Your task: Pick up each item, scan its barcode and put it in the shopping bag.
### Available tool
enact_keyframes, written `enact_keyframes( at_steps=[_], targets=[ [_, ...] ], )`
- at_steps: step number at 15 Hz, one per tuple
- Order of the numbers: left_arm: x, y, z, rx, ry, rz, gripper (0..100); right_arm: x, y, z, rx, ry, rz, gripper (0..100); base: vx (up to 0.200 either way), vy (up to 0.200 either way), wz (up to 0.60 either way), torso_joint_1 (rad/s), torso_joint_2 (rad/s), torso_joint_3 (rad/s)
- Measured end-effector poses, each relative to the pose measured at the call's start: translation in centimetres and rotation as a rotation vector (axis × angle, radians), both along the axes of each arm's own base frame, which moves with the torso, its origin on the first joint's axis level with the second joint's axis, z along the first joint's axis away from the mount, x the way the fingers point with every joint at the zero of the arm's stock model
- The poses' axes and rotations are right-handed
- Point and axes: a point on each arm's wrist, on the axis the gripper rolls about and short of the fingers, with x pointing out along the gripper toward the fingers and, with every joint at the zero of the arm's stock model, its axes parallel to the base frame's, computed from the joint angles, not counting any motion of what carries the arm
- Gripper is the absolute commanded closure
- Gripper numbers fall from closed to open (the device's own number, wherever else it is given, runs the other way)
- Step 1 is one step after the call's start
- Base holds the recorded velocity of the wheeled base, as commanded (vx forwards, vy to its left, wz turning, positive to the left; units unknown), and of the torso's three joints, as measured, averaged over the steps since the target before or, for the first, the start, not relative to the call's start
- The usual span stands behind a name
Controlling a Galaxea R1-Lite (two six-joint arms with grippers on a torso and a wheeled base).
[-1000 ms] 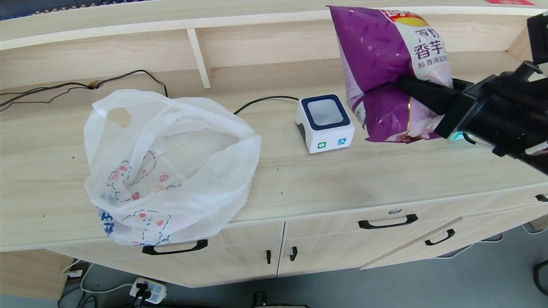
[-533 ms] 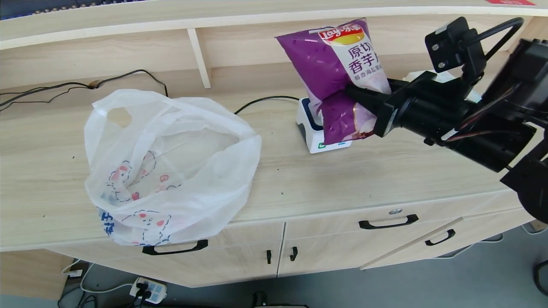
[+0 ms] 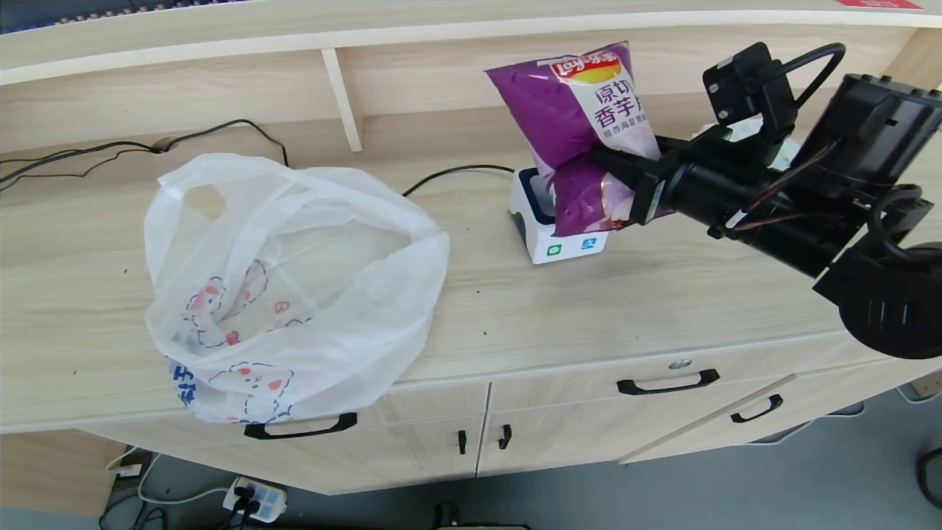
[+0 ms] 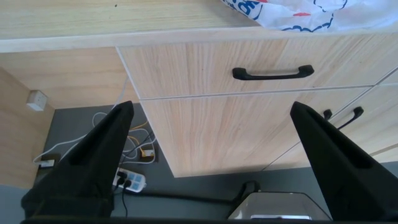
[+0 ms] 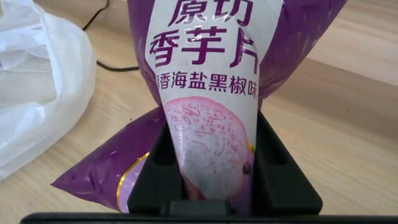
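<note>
A purple bag of chips [image 3: 578, 125] hangs upright over the white barcode scanner [image 3: 548, 228] at the middle of the counter, its lower part covering the scanner's dark window. My right gripper [image 3: 611, 165] is shut on the chips bag [image 5: 208, 106] at its middle, coming in from the right. The white plastic shopping bag [image 3: 294, 280] lies open on the counter's left part, its edge [image 5: 37, 93] showing beside the chips. My left gripper [image 4: 211, 162] hangs open below the counter, in front of a drawer, with nothing between its fingers.
Black cables [image 3: 147, 147] run along the back of the wooden counter [image 3: 662, 294], and one leads to the scanner. A raised shelf with a divider [image 3: 342, 96] backs the counter. Drawers with black handles [image 4: 272, 73] sit below the front edge.
My right gripper carried the chips bag leftward and down from the right of the scanner to over it. The shopping bag stayed put.
</note>
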Motion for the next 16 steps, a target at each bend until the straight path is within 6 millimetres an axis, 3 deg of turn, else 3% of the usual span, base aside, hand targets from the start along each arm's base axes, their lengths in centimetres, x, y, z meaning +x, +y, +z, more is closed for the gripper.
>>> enact_keyframes(
  at_steps=[6,12,16],
  targets=[
    [0.0,0.0,0.0,-0.002,-0.001,0.0,0,0.5,-0.6,0.2,0.004,-0.007,-0.02,100,0.0,0.0,0.0,0.0,0.0,0.0],
    [0.0,0.0,0.0,-0.006,0.002,0.0,0,-1.0,-1.0,1.4,0.016,-0.031,-0.013,100,-0.2,0.0,0.0,0.004,0.0,0.002],
    [0.0,0.0,0.0,-0.004,0.002,0.0,0,-1.9,-1.3,1.0,0.02,-0.01,-0.013,100,0.0,0.0,0.6,-0.01,0.0,0.004]
  ],
)
